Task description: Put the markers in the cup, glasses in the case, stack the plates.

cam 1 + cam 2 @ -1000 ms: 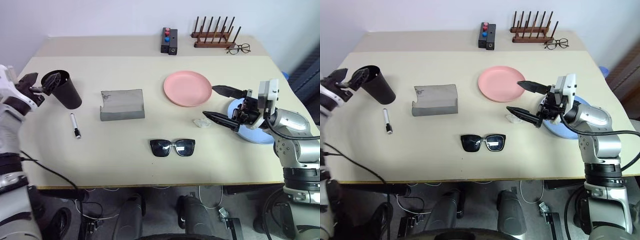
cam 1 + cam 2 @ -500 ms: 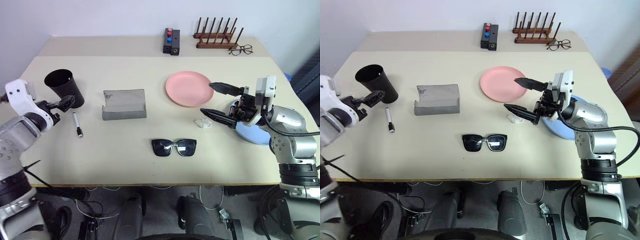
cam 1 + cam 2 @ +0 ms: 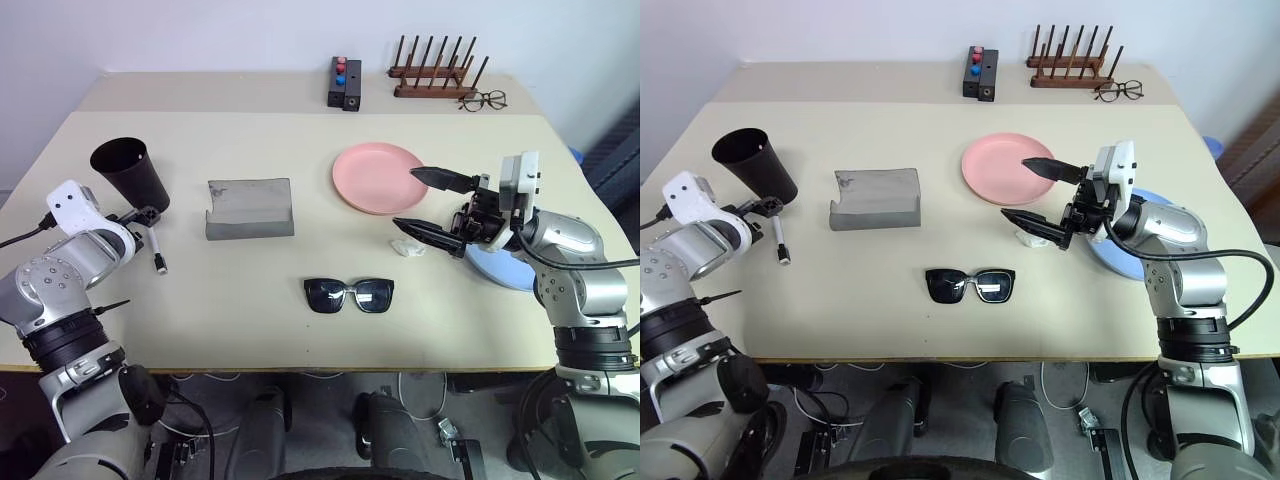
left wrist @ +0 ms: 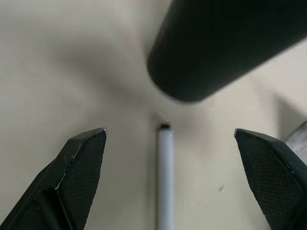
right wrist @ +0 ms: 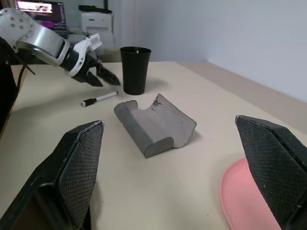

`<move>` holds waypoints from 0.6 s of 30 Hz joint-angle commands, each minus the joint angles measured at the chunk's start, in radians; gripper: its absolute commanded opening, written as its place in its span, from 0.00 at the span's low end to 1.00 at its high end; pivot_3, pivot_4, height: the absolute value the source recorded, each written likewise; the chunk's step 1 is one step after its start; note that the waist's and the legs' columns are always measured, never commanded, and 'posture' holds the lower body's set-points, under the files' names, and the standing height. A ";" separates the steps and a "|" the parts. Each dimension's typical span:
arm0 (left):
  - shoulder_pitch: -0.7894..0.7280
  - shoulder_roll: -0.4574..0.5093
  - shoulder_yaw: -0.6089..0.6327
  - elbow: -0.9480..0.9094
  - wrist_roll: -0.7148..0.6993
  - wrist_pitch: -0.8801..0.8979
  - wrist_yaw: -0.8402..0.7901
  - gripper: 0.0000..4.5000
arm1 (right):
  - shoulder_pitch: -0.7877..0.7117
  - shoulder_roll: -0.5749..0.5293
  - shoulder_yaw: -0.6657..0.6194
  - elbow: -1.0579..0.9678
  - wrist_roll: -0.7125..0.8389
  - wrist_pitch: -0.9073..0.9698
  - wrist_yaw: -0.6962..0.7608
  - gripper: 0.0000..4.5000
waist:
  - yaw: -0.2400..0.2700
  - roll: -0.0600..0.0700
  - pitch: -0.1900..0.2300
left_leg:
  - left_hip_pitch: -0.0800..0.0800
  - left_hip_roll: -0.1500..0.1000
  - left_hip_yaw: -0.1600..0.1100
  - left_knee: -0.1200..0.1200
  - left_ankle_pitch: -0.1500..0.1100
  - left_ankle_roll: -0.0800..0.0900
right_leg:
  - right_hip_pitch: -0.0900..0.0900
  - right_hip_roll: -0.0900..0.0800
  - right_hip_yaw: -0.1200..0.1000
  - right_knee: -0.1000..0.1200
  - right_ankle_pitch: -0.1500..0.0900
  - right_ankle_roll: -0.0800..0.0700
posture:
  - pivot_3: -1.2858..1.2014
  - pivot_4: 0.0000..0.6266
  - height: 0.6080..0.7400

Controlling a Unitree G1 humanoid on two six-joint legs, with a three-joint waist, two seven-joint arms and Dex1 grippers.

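Marker step: left claw wide open over marker by cup; next, lower and pinch it.

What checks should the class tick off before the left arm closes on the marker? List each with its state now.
1. Left gripper open: ok, its jaws stand wide apart.
2. Marker lined up between the fingers: ok, the left wrist view shows it lying centred.
3. Marker free of the gripper: ok, nothing is held yet.
4. Cup upright, mouth clear: ok, it stands just beyond the marker.
5. Fingers low enough to grip the marker: cannot tell.
6. Right gripper out of the way: ok, open and empty near the pink plate, far from the marker.
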 commanded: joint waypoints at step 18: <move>-0.156 0.091 -0.118 0.226 0.112 0.070 -0.140 0.87 | 0.013 -0.010 -0.028 -0.064 0.018 0.021 -0.031 1.00 | 0.014 0.000 0.000 | 0.000 0.000 0.000 -0.001 0.000 0.000 | -0.001 0.000 0.000 0.000 0.000 0.000 | 0.52 0.24 1.00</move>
